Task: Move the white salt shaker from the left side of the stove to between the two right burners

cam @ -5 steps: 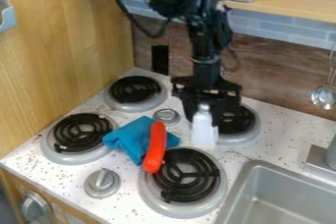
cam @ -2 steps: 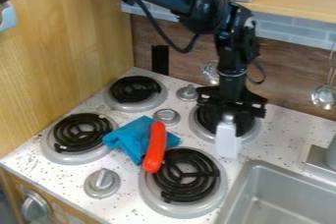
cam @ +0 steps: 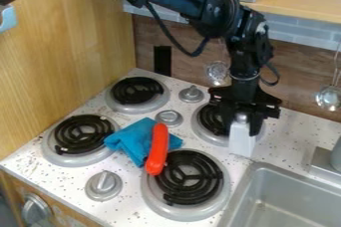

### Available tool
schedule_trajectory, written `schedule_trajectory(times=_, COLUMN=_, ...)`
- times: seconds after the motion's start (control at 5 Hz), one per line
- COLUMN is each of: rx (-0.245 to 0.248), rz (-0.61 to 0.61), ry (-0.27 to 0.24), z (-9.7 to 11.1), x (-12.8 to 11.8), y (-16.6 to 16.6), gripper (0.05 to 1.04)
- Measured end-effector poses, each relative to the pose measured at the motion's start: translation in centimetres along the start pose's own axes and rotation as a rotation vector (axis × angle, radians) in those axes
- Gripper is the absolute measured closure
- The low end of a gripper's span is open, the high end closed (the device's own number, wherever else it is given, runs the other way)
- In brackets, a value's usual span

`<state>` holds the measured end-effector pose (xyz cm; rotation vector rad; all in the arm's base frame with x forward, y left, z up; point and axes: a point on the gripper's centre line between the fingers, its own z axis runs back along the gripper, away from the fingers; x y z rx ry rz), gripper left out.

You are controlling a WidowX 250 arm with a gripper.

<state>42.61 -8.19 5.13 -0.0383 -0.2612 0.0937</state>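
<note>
The black gripper hangs over the right side of the back right burner, its two fingers on either side of the top of a white bottle-like object, gripping it. The white object is upright, near the back left corner of the sink; its upper part is partly hidden between the fingers. To the left, a red sausage-shaped toy lies across a crumpled blue cloth, its lower end at the edge of the front right burner.
Black coil burners stand at the back left, front left, front right and back right. A grey sink is at the lower right. Silver knobs stick up from the stovetop. Metal utensils hang at the back wall.
The gripper has moved right, from beside the cloth to the right side of the back right burner, and the white object has moved with it. The cloth and red toy have stayed put.
</note>
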Motion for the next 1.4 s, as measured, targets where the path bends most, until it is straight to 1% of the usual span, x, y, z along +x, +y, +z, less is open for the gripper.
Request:
schedule_trajectory(times=0.2, rx=0.017, rz=-0.012, ry=-0.032, z=-0.9, x=-0.4, y=0.0, gripper=0.455)
schedule_trajectory(times=0.4, rx=0.024, rz=-0.008, ry=-0.043, z=-1.3, x=-0.5, y=0.2, gripper=0.455)
schedule_trajectory(times=0.6, rx=0.026, rz=-0.002, ry=-0.031, z=-1.6, x=-1.0, y=0.3, gripper=0.383)
schedule_trajectory(times=0.8, rx=0.018, rz=-0.005, ry=-0.012, z=-1.8, x=-1.5, y=0.3, gripper=0.108)
schedule_trajectory(times=1.0, rx=-0.001, rz=-0.001, ry=-0.010, z=-1.3, x=-2.2, y=0.2, gripper=0.076)
schedule_trajectory(times=1.2, rx=-0.047, rz=-0.012, ry=-0.064, z=1.4, x=-2.2, y=0.0, gripper=0.079)
schedule_trajectory(times=1.4, rx=-0.087, rz=0.001, ry=-0.133, z=5.7, x=-2.8, y=1.3, gripper=0.081)
